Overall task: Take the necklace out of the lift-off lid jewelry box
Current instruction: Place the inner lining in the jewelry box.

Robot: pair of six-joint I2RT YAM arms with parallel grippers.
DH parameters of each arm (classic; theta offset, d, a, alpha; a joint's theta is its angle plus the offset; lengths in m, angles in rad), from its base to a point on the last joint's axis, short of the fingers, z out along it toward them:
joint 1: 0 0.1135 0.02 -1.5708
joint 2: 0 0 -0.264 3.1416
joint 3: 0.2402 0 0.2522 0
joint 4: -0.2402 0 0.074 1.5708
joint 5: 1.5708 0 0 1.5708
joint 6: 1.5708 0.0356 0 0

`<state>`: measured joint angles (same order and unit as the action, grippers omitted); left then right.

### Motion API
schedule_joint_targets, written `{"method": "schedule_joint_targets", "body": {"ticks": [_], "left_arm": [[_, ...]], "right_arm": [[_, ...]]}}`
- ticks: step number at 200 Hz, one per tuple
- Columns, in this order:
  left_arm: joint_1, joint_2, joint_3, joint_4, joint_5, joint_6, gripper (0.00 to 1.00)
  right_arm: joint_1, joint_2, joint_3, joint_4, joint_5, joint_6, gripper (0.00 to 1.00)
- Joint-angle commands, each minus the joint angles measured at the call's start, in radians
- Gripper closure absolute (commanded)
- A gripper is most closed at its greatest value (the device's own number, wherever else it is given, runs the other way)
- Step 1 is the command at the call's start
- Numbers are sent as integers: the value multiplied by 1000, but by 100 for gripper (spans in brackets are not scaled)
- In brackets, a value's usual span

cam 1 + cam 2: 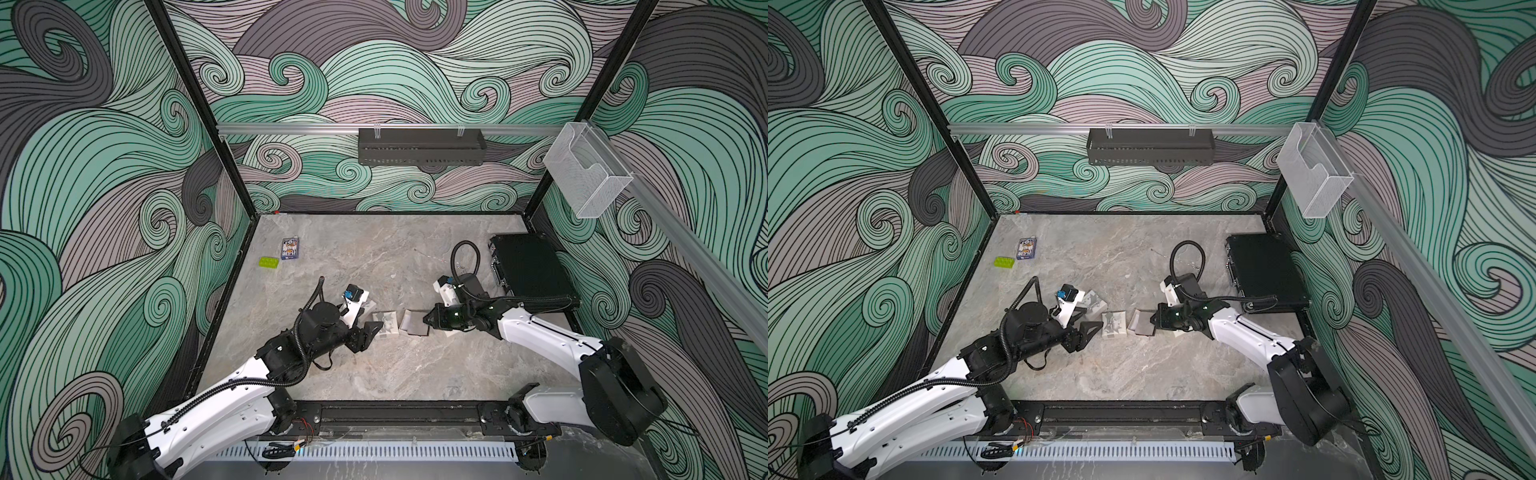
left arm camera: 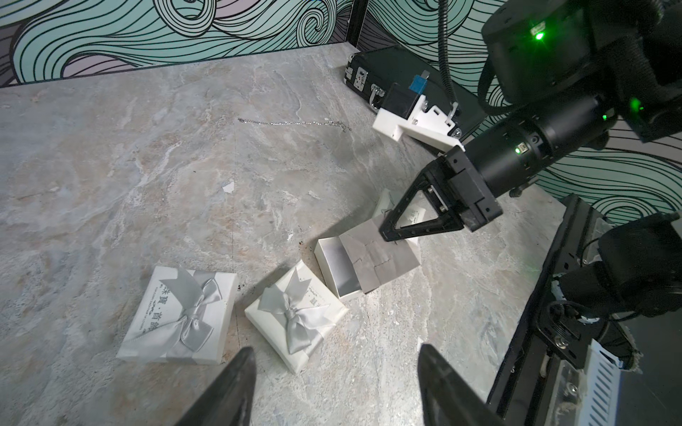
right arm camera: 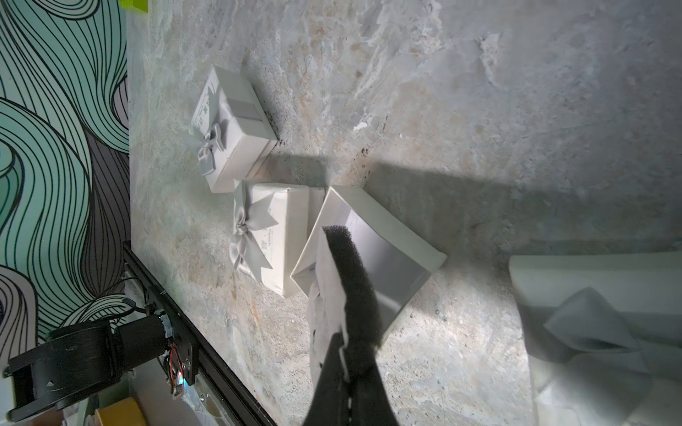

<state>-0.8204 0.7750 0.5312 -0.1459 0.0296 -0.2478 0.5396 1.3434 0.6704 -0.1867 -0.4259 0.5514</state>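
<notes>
Left wrist view: thin silver necklace [image 2: 295, 123] lies on the grey marble tabletop [image 2: 110, 184], well apart from the open white cardboard box base [image 2: 339, 265]. Right gripper [image 2: 385, 232] pinches the box's grey foam insert [image 2: 380, 258]; left gripper [image 2: 336, 348] hangs open, empty. Removal looks done; next, release the insert.

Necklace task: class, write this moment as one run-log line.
necklace: on table, apart from open box | right gripper: shut on foam insert | left gripper: open, empty
</notes>
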Motion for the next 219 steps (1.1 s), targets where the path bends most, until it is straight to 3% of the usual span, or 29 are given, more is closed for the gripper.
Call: {"method": "schedule_joint_targets", "body": {"ticks": [1,35,63,92,219], "left_arm": [[4,-4,10,9,-13,2,32],[4,-4,3,6,-17,5,32],[4,-1,1,6,-18,5,32],[4,-3,1,2,-20,7,33],[5,4,-1,11,-22,4,33]], "right_arm": [[3,12,9,66,-35,38,100],[2,-22,-5,112,-77,77,100],[2,-39,8,76,-8,69,100],[3,-19,11,41,73,56,100],[56,124,-26,143,96,111,100]]}}
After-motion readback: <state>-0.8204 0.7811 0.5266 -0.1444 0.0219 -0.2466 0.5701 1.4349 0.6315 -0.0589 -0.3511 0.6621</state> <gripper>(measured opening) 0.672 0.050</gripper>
